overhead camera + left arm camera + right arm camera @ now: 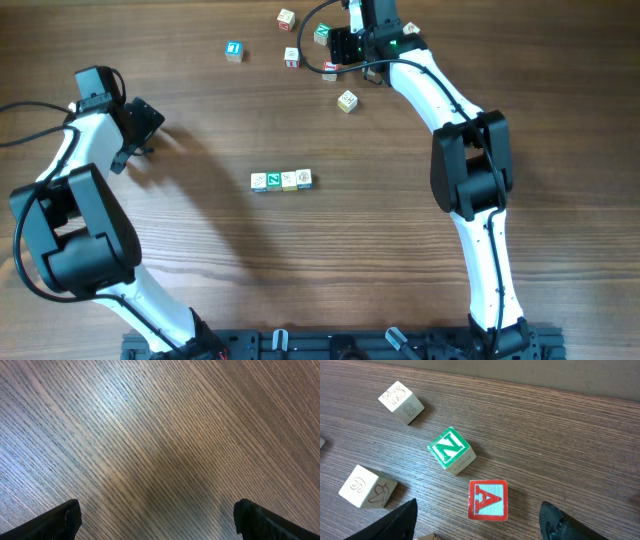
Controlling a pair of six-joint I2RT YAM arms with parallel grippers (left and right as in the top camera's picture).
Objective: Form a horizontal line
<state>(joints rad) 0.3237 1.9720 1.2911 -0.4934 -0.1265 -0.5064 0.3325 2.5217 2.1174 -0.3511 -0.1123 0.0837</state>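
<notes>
— Where is the horizontal line (pixel 281 180)?

— Near the middle of the worktop (pixel 400 250), seen from overhead: four small letter cubes in a row, touching side to side and running left to right. Their top faces are pale, with green on some. Neither arm is near it.

— And the left pincer (pixel 156 522)?

— Jaws spread wide, with nothing between them. Its own camera shows only bare wood grain under the two dark fingertips (pixel 65 522). From overhead it sits at the left side of the worktop, well apart from the row.

— The right pincer (pixel 477 505)?

— At the far edge, among the loose cubes. Its jaws also stand wide and hold nothing. A red A cube (pixel 488 500) lies flat on the wood in the gap between the fingers, clear of both (the gap is much wider than the cube).

— What else is around it?

— A green N cube (pixel 451 450) just beyond the red one, turned at an angle. Further off to the left is a pale cube with an 8 (pixel 401 402), and nearer the left finger a cream cube (pixel 367 487) with a line drawing on its side. None of these touch each other.

— Any others?

— From overhead, a blue-faced cube (pixel 233 50) lies apart to the left of that cluster, and another pale cube (pixel 347 100) sits beside the right arm, on the side nearer the row.
</notes>
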